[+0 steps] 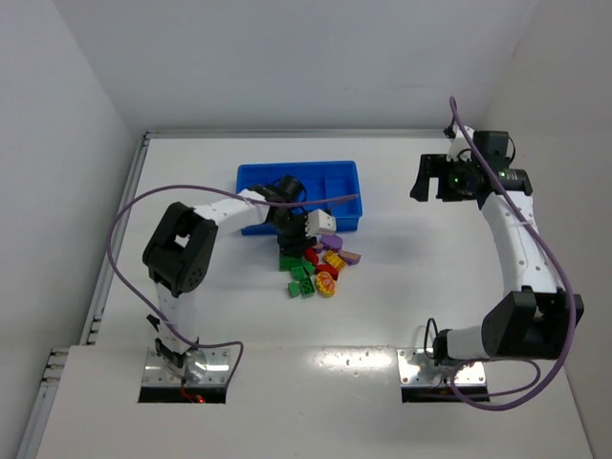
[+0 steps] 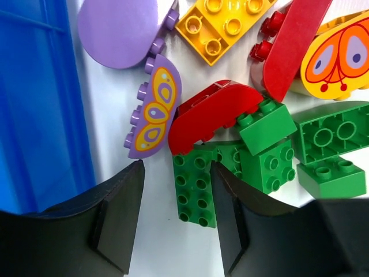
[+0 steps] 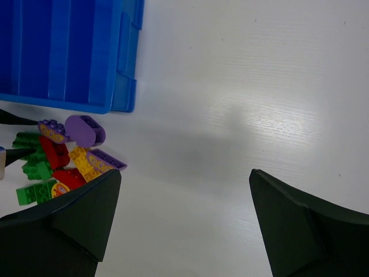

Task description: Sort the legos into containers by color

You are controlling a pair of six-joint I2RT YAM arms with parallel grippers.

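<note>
Red legos (image 2: 213, 112), two, crowd the green brick (image 2: 195, 187) at the released left pincer (image 2: 176, 167). Right pincer (image 3: 184, 173): released, over the counter (image 3: 242, 86).

Probably a robotics lab cell: white table (image 1: 402, 296) between plain white walls (image 1: 287, 57), left arm (image 1: 182, 258) and right arm (image 1: 516, 249) bolted on.

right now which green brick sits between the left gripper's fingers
The long, narrow green brick, two studs wide: it lies inside the open left gripper; the other green bricks sit outside it.
</note>
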